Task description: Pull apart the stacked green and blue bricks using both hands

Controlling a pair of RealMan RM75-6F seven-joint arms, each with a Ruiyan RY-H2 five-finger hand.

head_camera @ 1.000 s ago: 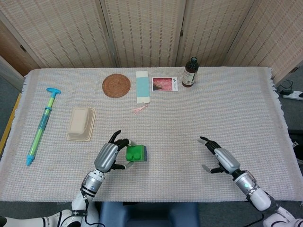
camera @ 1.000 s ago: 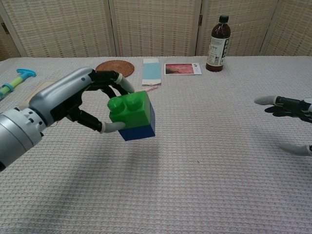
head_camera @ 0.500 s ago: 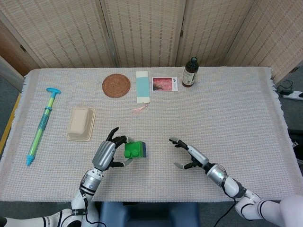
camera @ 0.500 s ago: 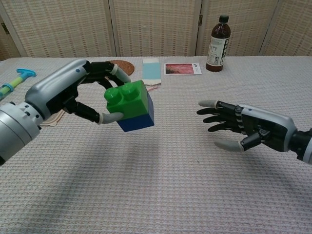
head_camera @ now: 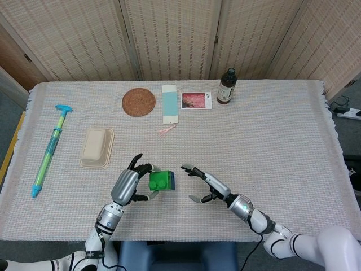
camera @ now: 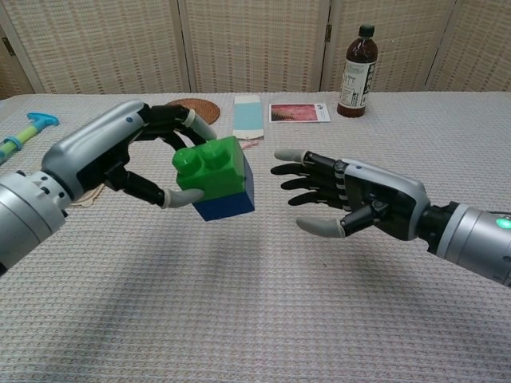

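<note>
My left hand point(camera: 120, 163) holds the stacked green brick point(camera: 209, 164) and blue brick point(camera: 226, 199) above the table point(camera: 263, 319), so my right hand point(camera: 359, 203), fingers spread and empty, just beside the stack, can grasp it.

The green brick point(camera: 210, 165) sits studs-up on the blue brick point(camera: 227, 199), both joined and tilted, lifted off the worktop in the left hand's point(camera: 120, 163) grip, at the right hand's point(camera: 359, 204) nine o'clock
</note>
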